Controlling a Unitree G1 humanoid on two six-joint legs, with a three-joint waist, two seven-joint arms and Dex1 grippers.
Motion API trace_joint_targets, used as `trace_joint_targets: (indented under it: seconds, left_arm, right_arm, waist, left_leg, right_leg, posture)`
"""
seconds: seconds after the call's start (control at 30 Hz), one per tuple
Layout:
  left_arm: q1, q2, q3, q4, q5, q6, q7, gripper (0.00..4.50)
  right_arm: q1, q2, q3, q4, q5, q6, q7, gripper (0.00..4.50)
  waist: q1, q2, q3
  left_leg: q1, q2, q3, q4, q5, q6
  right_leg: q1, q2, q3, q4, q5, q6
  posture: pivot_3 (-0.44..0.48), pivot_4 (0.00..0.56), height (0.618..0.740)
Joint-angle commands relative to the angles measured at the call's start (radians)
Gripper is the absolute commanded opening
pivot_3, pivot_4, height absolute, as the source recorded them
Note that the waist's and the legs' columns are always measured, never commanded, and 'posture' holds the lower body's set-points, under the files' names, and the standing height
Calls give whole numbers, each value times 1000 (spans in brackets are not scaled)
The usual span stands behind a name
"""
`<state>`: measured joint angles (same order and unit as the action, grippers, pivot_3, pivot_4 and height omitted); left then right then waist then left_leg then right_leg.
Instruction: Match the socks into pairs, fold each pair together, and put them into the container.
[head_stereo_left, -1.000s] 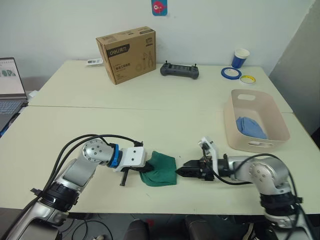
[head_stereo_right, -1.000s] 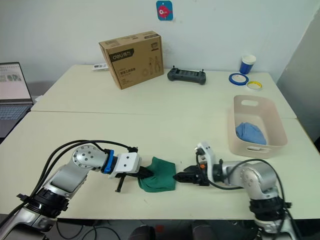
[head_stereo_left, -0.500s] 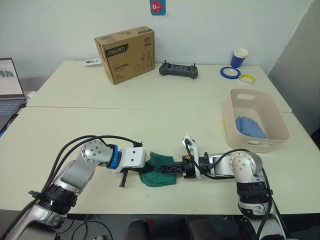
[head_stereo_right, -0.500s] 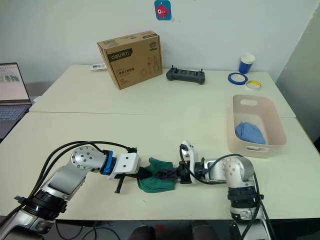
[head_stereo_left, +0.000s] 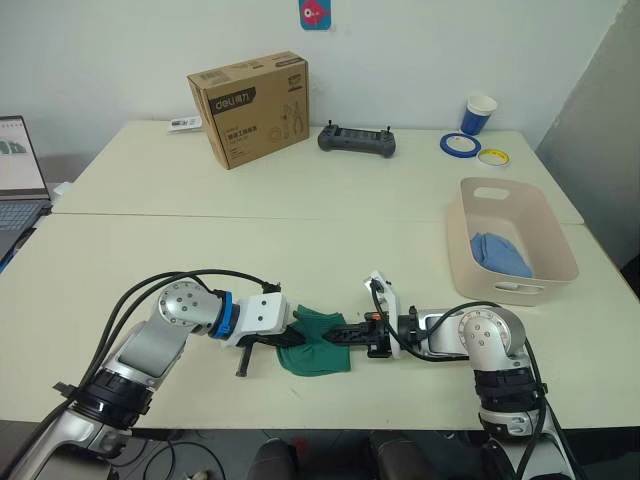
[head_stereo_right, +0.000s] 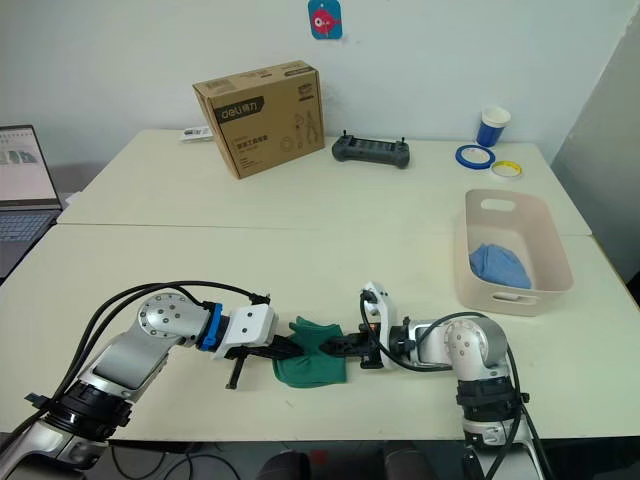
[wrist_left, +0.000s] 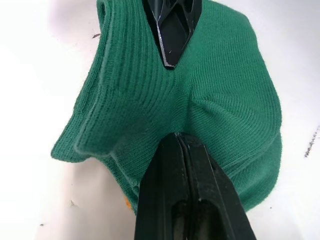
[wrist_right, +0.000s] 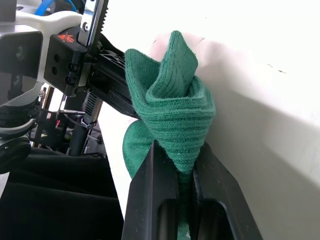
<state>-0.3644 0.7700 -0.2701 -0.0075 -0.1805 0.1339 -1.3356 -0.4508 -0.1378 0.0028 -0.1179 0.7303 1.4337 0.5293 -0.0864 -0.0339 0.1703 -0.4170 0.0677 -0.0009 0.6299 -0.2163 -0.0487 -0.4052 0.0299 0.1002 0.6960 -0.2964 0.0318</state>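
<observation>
here both jaws are gripping the green socks (head_stereo_left: 315, 342), which are lying bunched on the near edge of the desk (head_stereo_left: 300, 240) between the two arms. the left gripper (wrist_left: 176, 137) is pinching a fold of the knit from the left, its jaws pressed together on the cloth. the right gripper (wrist_right: 179, 165) is coming in from the opposite side, its jaws clamped on a raised ridge of the same fabric. the two grippers are facing each other tip to tip, almost touching, with the socks' long axis running roughly between them, so neither arm is the nearer one. the container (head_stereo_left: 512, 240) is sitting well apart to the right and farther back, closer to the right arm, and is already holding a blue bundle (head_stereo_left: 503, 254); carrying the green pair over is probably falling to that arm. farther out, the cardboard box (head_stereo_left: 250, 94) is showing "deli" in white on its side; its smaller print is too small to read.
</observation>
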Motion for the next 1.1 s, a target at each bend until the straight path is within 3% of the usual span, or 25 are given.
trace_joint_targets:
  seconds: [0.03, 0.13, 0.2, 0.3, 0.47, 0.6, 0.73, 0.77, 0.83, 0.93, 1.1]
  left_arm:
    - [-31, -3, 100, -98, -189, 178, -24, 527]
    - [-73, 12, 178, -173, -382, 409, -22, 1418]
    - [-132, 2, 214, -157, -438, 485, -5, 2029]
    - [-204, -45, 227, -127, -451, 513, 45, 2963]
    - [-320, -168, 201, -104, -440, 502, 114, 4487]
    - [-409, -297, 180, -87, -427, 465, 183, 4487]
    - [-492, -430, 150, -4, -361, 382, 266, 4487]
    - [-505, -452, 149, 12, -356, 375, 280, 4487]
    - [-521, -483, 149, 32, -352, 373, 295, 4487]
    - [-533, -552, 92, 29, -329, 350, 295, 4487]
    - [-507, -572, 38, -7, -303, 333, 276, 4487]
  right_arm:
    - [-5, -48, -45, -84, 21, -41, 7, 0]
    - [-18, -63, -153, -167, 72, -29, -21, 0]
    - [-39, -44, -271, -247, 125, -6, -78, 0]
    - [-46, -55, -362, -330, 147, -22, -142, 0]
    - [-33, -256, -427, -442, 126, -82, -146, 0]
    - [-77, -506, -530, -411, 83, -127, -125, 0]
    - [36, -882, -460, -321, -161, -370, -13, 0]
    - [65, -933, -441, -299, -205, -423, 7, 0]
    - [107, -986, -415, -255, -261, -509, 34, 0]
    - [210, -1115, -278, -134, -486, -753, 68, 0]
    - [240, -1155, -72, -48, -618, -936, 192, 0]
  waist:
    - [0, -1, 1]
    - [4, -3, 3]
    - [5, -3, 3]
    - [4, -2, 4]
    - [14, -2, 4]
    - [27, 2, 6]
    - [39, 3, 7]
    - [41, 3, 6]
    - [38, 1, 6]
    - [36, 2, 6]
    - [28, 3, 5]
  left_leg:
    - [-1, 0, 0, 0, 0, 0]
    - [-2, 0, -1, 0, 0, 0]
    - [-3, 0, -2, 0, 0, 0]
    - [-3, 0, -2, 0, 0, 0]
    - [-4, -1, -1, 0, 0, 0]
    - [-6, -2, 0, 0, 0, 0]
    - [-8, -4, 1, 0, 0, 0]
    - [-8, -4, 1, 0, 0, 0]
    - [-9, -4, 2, 0, 0, 0]
    - [-8, -6, 3, 1, 0, 0]
    - [-8, -6, 4, 1, 0, 0]
  right_leg:
    - [0, 0, 0, 0, 0, 0]
    - [-1, 0, -1, 0, 0, 0]
    - [-1, 0, -3, -1, 0, 1]
    - [-1, 0, -3, -1, 0, 1]
    - [0, -1, -2, -4, 0, 1]
    - [0, -2, -2, -7, 1, 3]
    - [1, -5, -2, -15, 3, 5]
    - [1, -5, -2, -15, 3, 5]
    - [1, -5, -1, -16, 3, 6]
    - [1, -6, 1, -16, 3, 6]
    - [1, -7, 1, -15, 3, 8]
  posture:
    - [0, 150, 740]
    - [0, 150, 740]
    - [0, 150, 740]
    - [0, 150, 740]
    - [0, 150, 740]
    - [0, 150, 740]
    - [0, 150, 740]
    - [0, 150, 740]
    - [0, 150, 740]
    - [0, 150, 740]
    - [0, 150, 740]
